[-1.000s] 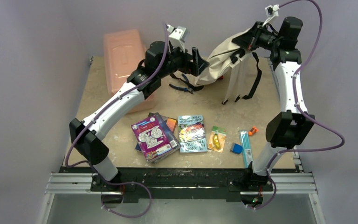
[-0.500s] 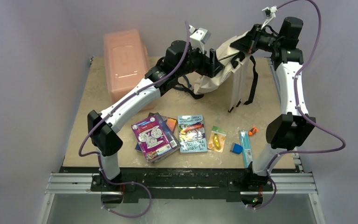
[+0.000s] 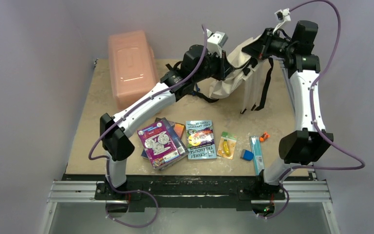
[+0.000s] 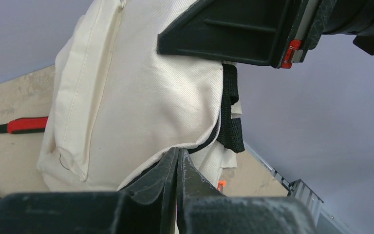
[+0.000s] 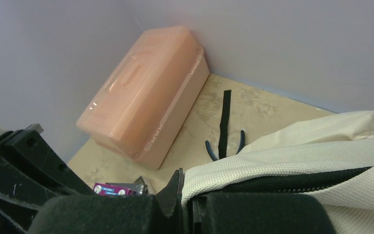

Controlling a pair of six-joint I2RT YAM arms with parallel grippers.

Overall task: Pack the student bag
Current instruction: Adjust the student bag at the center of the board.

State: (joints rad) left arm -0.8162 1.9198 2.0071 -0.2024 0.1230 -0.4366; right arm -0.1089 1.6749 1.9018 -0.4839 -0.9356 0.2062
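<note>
Student bag [image 3: 231, 80] hangs clamped in closed left claw [image 4: 177, 161] and closed right claw [image 5: 187, 192]; book [image 3: 200, 140] title unreadable.

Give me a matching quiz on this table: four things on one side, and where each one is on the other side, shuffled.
Things:
1. student bag
2. pink box
3. purple book
4. long light-blue pack

Places:
A. front right edge
B. back left corner
C. at the back, gripped by the right gripper
D. front, left of centre

Pairs: 1-C, 2-B, 3-D, 4-A
</note>
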